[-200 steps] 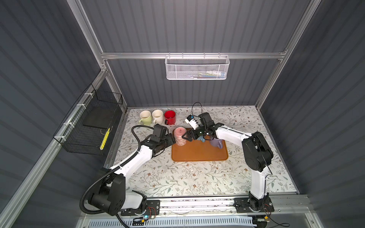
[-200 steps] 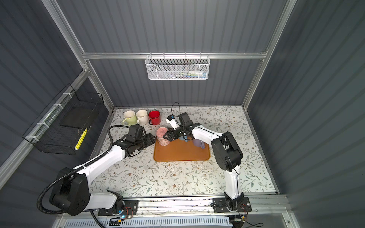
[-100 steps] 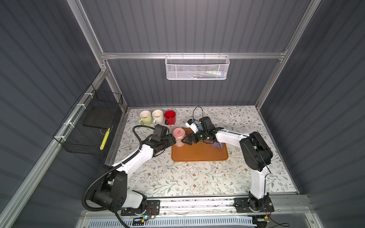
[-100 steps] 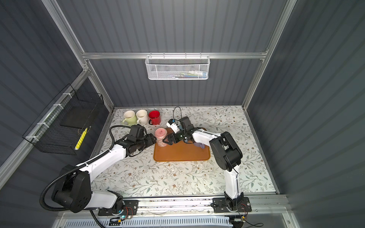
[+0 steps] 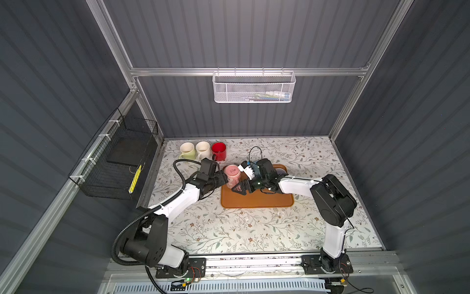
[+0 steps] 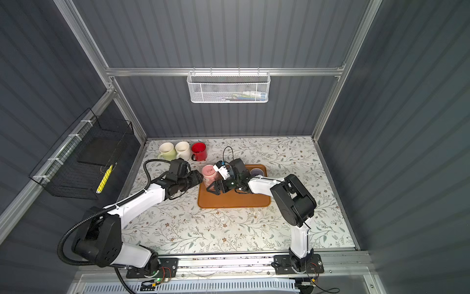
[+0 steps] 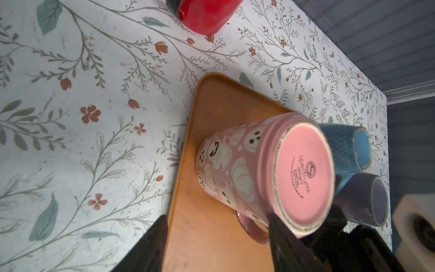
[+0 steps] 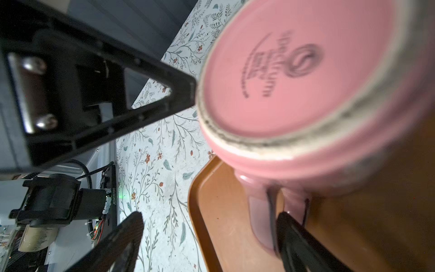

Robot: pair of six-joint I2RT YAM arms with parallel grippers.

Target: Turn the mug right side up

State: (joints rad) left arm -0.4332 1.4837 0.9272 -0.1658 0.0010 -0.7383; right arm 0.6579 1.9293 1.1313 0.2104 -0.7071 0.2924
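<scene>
- Pink mug (image 5: 232, 173) stood base-up, mouth-down, on the far-left corner of the orange tray (image 5: 256, 201), which lay on the floral bench (image 5: 229, 229). Not yet turned.
- L end effector (image 5: 224, 179) sat just beside the mug on its left. Jaws were spread w/ nothing clamped btwn them. In the L wrist view one finger (image 7: 284, 237) was by the handle (image 7: 253, 232).
- R end effector (image 5: 239, 189) was low over the tray, just beside the mug on the opposite side. Jaws were wide apart & empty. One fingertip (image 8: 186, 94) was at or v. near the base rim; contact unclear.
- Done, by my reading: approach only. Both arms were in place, no grip on the mug.
- Left to do: grasp, lift, flip, set down mouth-up.
- Blue mug (image 7: 341, 150) & purple mug (image 7: 362, 197) crowded it on the tray, so the flip prob. needed clearance first.
</scene>
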